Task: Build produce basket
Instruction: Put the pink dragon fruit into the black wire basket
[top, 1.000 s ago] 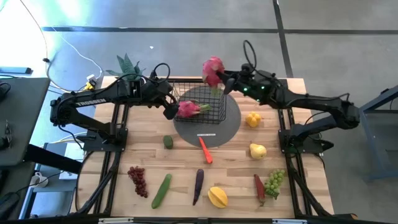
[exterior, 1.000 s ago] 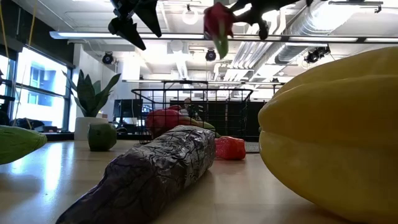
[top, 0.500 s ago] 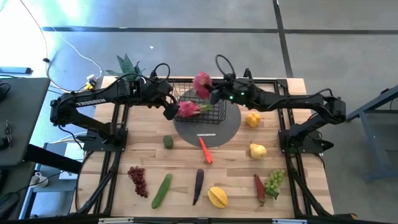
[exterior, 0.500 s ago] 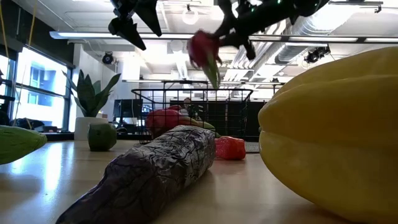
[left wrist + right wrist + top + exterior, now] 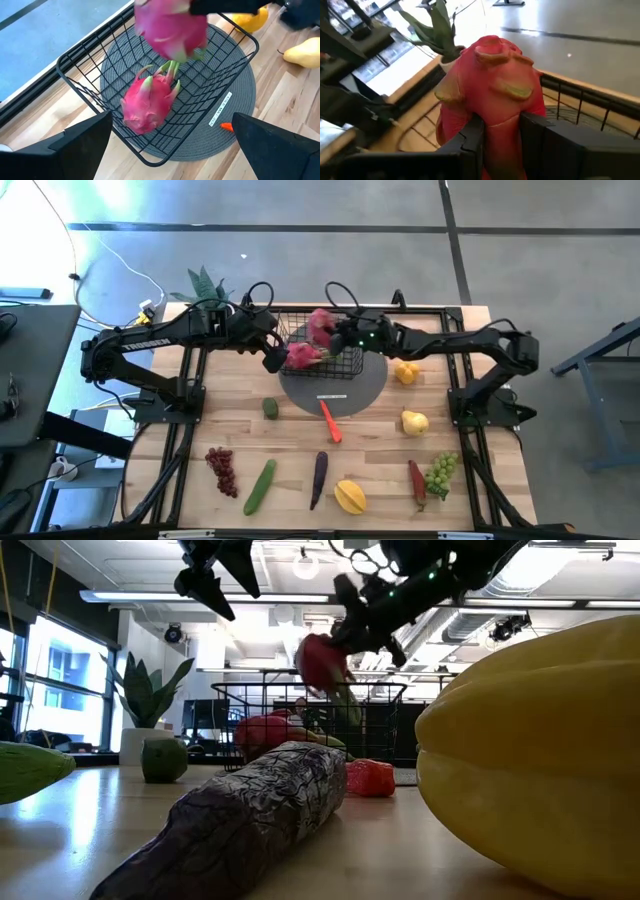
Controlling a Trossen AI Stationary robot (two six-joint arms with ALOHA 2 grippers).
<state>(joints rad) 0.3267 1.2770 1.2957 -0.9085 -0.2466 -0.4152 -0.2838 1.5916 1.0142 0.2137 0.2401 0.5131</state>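
Right tool (image 5: 330, 332) clamped on a dragon fruit (image 5: 320, 321), at upper centre of the high view, poised over the basket (image 5: 343, 364). Straight down from there — the basket's open top, so only a lowering and a release wanted, by the look of it. In the low view, held fruit (image 5: 322, 658) hanging just above the top rim, tilted, green tip pointing down and to the right. Gripped round the lower body in the right wrist view, fingers (image 5: 470, 137) pressed into its sides.

Basket on the grey mat (image 5: 370, 385), holding one dragon fruit already (image 5: 300, 356), lying toward the left half with its leafy end pointing right. Right half bare mesh — likely the better landing spot, though a drop onto the first fruit could roll.

Left tool (image 5: 270, 356) spread wide, holding nothing, hanging beside the basket's left edge, close to the resting fruit.

Other produce out on the surface in the lower half of the frame: carrot (image 5: 330, 421), cucumber (image 5: 260, 486), grapes (image 5: 221, 469).
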